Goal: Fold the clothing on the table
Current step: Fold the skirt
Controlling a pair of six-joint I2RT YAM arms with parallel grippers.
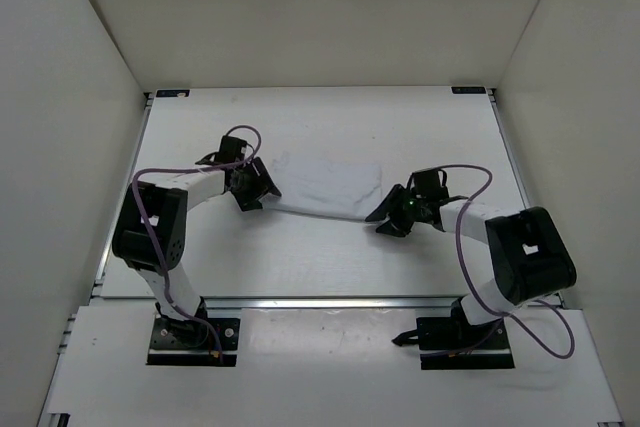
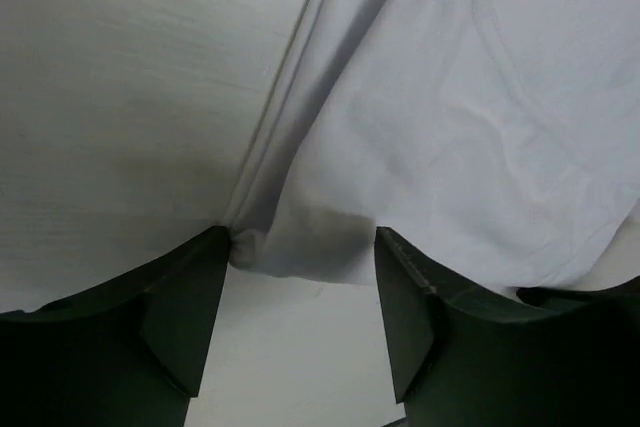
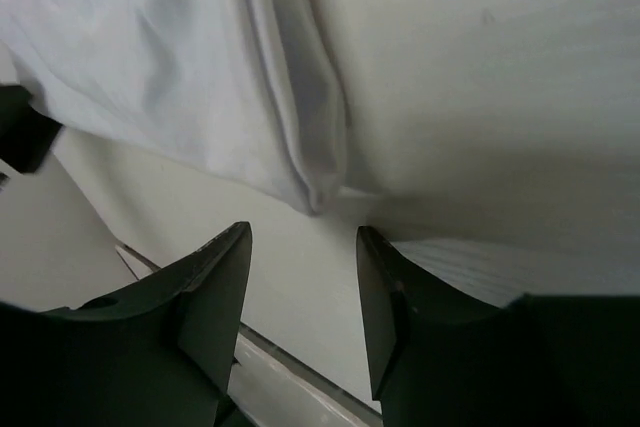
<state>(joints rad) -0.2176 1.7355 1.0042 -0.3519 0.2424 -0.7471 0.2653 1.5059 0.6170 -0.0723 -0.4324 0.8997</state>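
Top external view: the clothing point(image 1: 325, 185) lies mid-table point(image 1: 300, 267) as a rumpled white band, stretched between the two arms.
Left end effector point(image 1: 258, 187): sits at the band's left end, low to the table.
Right end effector point(image 1: 392, 217): sits at the band's right end, mirroring its partner.
Left wrist view: jaws wide apart, nothing pinched; a bunched corner of the clothing lies right at the fingertips, in the gap.
Right wrist view: jaws also spread and holding nothing; a folded corner lies just ahead of the tips, not touching them.
Step in hand: looks like the pause between folds, with one fold laid down and both ends free.
Progress: partway, I'd say; the band looks wide and wrinkled, so another fold seems due.
Next move calls for: both end effectors to settle on their corners, close on all the layers, then lift and carry together so the thin fabric doesn't skew.
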